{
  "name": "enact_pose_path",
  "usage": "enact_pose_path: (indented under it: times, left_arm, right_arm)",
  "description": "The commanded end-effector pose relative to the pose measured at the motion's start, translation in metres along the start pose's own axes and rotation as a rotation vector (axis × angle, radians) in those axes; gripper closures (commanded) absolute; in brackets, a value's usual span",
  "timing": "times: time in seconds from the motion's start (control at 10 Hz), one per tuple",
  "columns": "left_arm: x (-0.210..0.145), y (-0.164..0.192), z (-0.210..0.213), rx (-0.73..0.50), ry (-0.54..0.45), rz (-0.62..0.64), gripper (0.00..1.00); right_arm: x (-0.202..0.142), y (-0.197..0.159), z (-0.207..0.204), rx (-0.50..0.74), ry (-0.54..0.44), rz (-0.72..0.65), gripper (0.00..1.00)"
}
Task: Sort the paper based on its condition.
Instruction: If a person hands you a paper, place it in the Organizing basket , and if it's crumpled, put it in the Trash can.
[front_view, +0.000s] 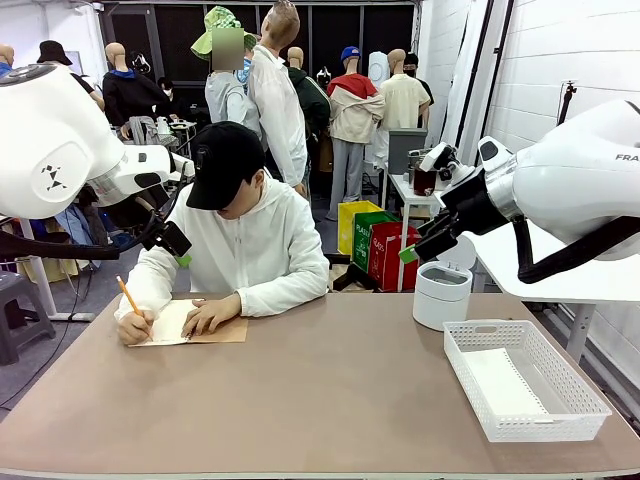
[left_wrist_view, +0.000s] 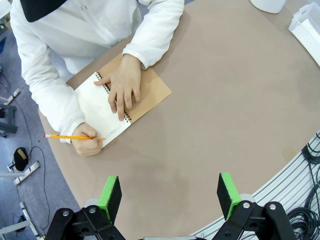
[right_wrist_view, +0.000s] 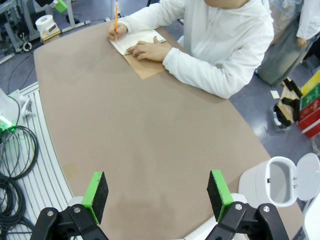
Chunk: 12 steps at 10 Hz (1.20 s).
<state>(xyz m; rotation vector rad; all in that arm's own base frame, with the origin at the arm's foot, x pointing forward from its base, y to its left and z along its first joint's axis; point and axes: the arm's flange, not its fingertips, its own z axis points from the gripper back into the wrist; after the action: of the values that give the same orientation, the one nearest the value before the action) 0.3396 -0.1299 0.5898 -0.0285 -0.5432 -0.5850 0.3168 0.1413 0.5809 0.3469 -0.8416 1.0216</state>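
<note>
A thin white sheet of paper (front_view: 503, 385) lies flat inside the white slotted plastic basket (front_view: 550, 425) at the right of the beige counter (front_view: 330, 400). Its long axis follows the basket's length, from near right to far left, and the row of punched holes runs along its right long edge. The left tool (left_wrist_view: 170, 192) hangs spread and empty over the counter, and the right tool (right_wrist_view: 157, 192) is likewise spread and empty. Across the counter, well apart from the basket, a person's hand (left_wrist_view: 120, 85) presses a brown kraft spiral notebook (left_wrist_view: 150, 92). The other hand (left_wrist_view: 86, 142) holds an orange pencil (left_wrist_view: 70, 136).

Left tool (left_wrist_view: 169, 196), right tool (right_wrist_view: 157, 195): spread wide
</note>
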Motion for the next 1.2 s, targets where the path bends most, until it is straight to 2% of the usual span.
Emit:
enact_pose_path:
  times: [0.0, 1.1]
  left_arm:
    - [-0.0004, 0.0013, 0.0005, -0.001, -0.002, -0.002, 0.00]
    - [-0.0004, 0.0013, 0.0005, -0.001, -0.002, -0.002, 0.00]
  right_arm:
    - [-0.0003, -0.0002, 0.0000, -0.004, 0.002, 0.000, 0.00]
    - [-0.0003, -0.0002, 0.0000, -0.004, 0.002, 0.000, 0.00]
